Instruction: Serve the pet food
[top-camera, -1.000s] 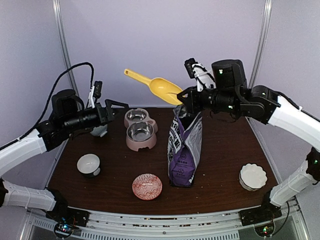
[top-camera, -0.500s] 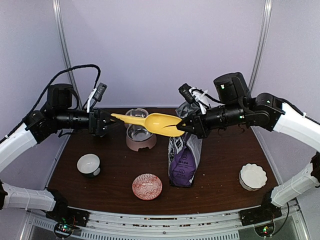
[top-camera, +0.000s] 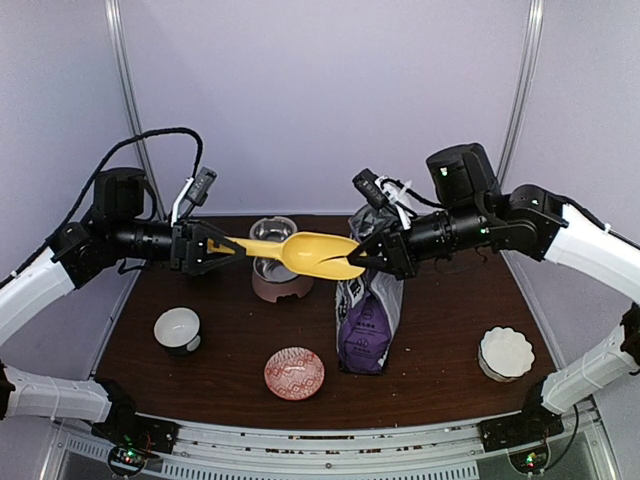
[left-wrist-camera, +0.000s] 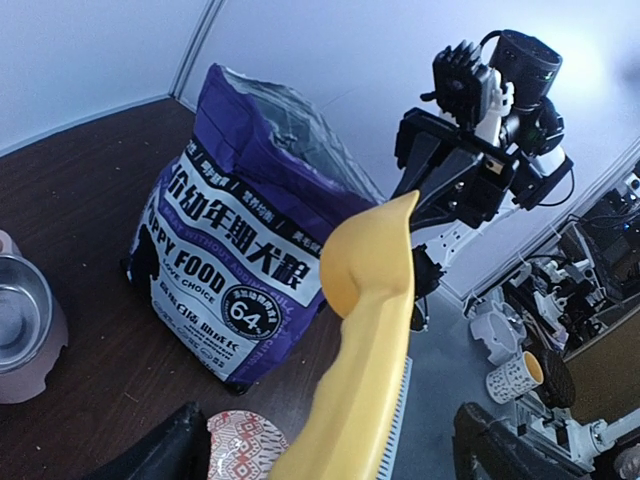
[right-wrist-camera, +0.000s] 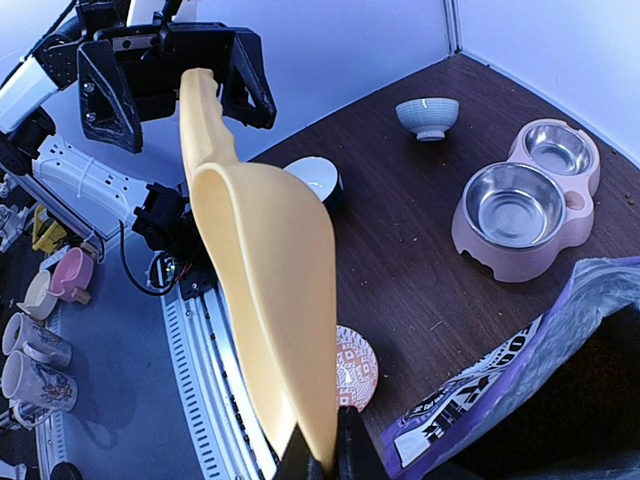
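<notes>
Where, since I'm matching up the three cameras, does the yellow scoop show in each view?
Top external: yellow scoop at dead centre, roughly level.
Left wrist: yellow scoop rises from bottom centre.
Right wrist: yellow scoop runs from upper left down to bottom centre.
Shared landmark: the purple bag, seen in all three.

You see the bag (top-camera: 366, 322) upright at the middle of the table (top-camera: 440, 320), the feeder (top-camera: 270, 286) behind-left, the dish (top-camera: 294, 372) before it, the left bowl (top-camera: 177, 328) and right bowl (top-camera: 505, 352) flanking, the scoop (top-camera: 305, 252) above the feeder.
</notes>
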